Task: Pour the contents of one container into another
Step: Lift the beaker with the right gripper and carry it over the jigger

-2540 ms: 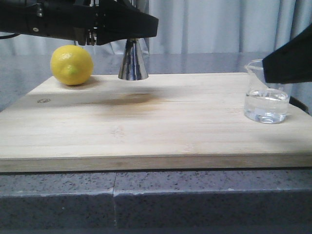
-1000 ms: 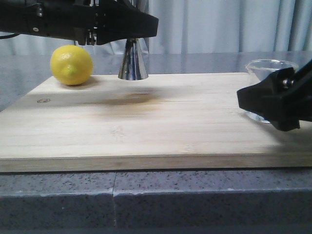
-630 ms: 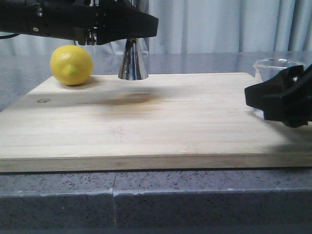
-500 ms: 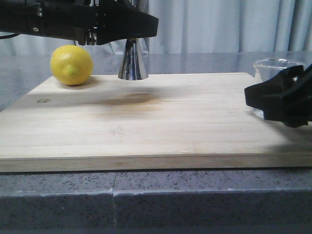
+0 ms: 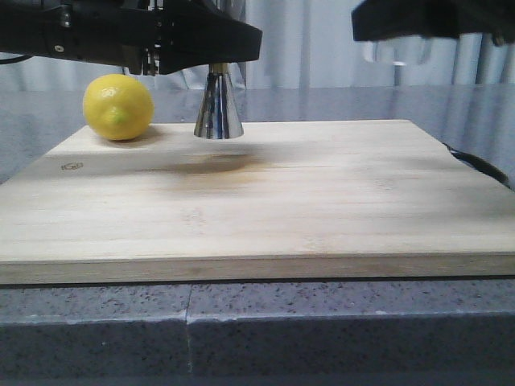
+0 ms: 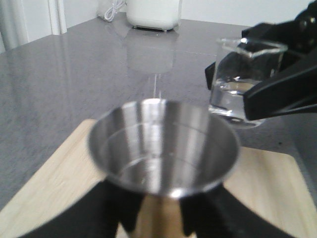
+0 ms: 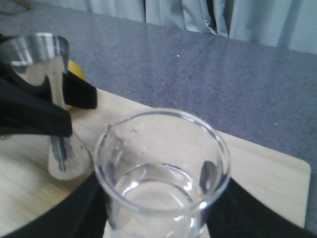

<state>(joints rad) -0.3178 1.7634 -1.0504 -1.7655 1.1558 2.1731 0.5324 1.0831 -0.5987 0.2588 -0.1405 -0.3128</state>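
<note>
Grey speckled table with bamboo board [image 5: 265,201]: right gripper [image 5: 418,20] clamped on water-filled glass beaker [image 7: 163,173], raised mid-carry; left gripper [image 5: 211,42] clamped on steel jigger [image 5: 219,104] beside lemon [image 5: 118,106]; next, lip over jigger mouth, then tilt.

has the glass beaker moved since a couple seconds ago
Yes. The glass beaker, held in the right gripper, has risen off the cutting board and shifted left, toward the steel jigger.
</note>
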